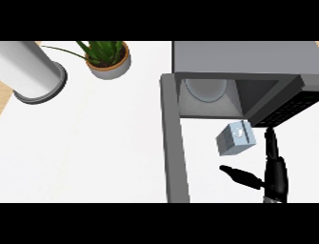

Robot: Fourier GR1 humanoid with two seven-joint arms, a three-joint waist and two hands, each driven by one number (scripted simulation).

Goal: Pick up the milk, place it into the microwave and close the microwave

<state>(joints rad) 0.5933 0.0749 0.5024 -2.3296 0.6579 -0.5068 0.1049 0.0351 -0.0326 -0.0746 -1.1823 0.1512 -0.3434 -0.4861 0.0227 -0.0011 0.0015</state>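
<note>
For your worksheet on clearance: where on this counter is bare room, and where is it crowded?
Bare: the wide white counter between the grey cylinder, potted plant and open microwave door. Crowded: before the microwave, where the milk carton and right hand sit.

You get bright, even light across the white counter (84,143), almost without shadow or glare. The only dark zone is the microwave (246,62) cavity, where the walls shade to deep grey. The potted plant (107,57) and the grey cylinder (21,66) look slightly soft. Edges show no bending you can notice.
</note>
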